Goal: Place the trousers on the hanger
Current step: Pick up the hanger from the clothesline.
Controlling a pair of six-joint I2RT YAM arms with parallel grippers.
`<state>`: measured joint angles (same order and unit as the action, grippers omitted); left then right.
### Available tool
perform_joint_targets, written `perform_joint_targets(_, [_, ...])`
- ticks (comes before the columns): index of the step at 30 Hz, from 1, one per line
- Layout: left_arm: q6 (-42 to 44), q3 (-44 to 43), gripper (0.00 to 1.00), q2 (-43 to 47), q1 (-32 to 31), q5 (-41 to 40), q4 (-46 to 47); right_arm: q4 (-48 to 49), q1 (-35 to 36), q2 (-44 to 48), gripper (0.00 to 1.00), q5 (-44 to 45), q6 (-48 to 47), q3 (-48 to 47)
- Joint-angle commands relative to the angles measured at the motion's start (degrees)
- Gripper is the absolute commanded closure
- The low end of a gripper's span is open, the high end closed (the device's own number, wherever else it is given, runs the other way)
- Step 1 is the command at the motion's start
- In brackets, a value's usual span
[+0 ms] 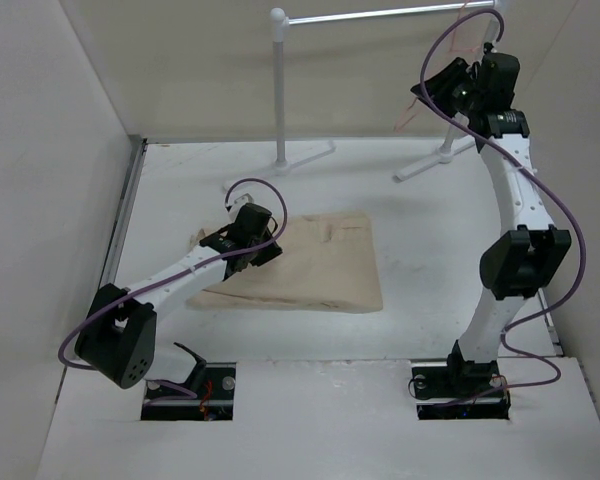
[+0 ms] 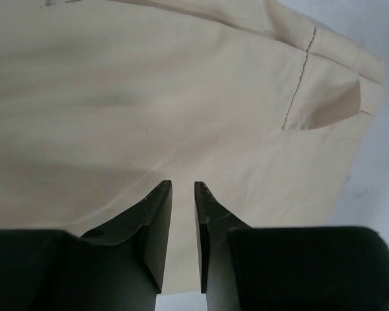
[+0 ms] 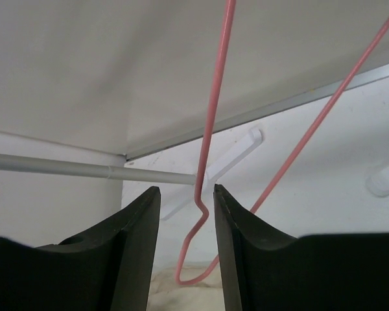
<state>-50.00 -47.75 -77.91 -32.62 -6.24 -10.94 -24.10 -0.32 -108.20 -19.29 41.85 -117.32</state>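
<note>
The beige trousers (image 1: 315, 265) lie folded flat on the table's middle. In the left wrist view the cloth (image 2: 181, 97) fills the frame, with a pocket flap at the right. My left gripper (image 1: 248, 252) hovers low over the trousers' middle. Its jaws (image 2: 183, 184) stand a narrow gap apart with nothing between them. My right gripper (image 1: 442, 85) is raised high at the back right by the rack. It is open (image 3: 187, 189), with the kinked wire of the pink hanger (image 3: 211, 129) between its jaws, apart from both. The hanger (image 1: 470, 42) hangs from the rack's bar.
The white tubular rack (image 1: 380, 15) stands at the back, its post (image 1: 279, 90) and feet on the table; its tube (image 3: 84, 168) shows in the right wrist view. White walls close in the left, back and right sides.
</note>
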Motion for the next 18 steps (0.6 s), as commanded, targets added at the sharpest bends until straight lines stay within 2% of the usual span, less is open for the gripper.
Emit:
perform_joint_targets(1, [0.6, -0.4, 0.81, 0.5, 0.1, 0.3, 0.7, 5.6, -0.1, -1.8, 0.58, -1.5, 0.5, -2.9])
perform_joint_targets(10, [0.1, -0.2, 0.81, 1.4, 0.2, -0.2, 0.4, 7.3, -0.3, -3.2, 0.89, -2.9, 0.3, -4.6])
perform_joint_targets(13, [0.1, -1.0, 0.8, 1.5, 0.2, -0.4, 0.4, 8.0, -0.2, -1.9, 0.92, -3.4, -0.8, -4.8])
perform_joint_targets(18, [1.0, -5.2, 0.66, 0.4, 0.8, 1.9, 1.2, 6.6, -0.2, 0.1, 0.93, -4.8, -3.4, -6.5])
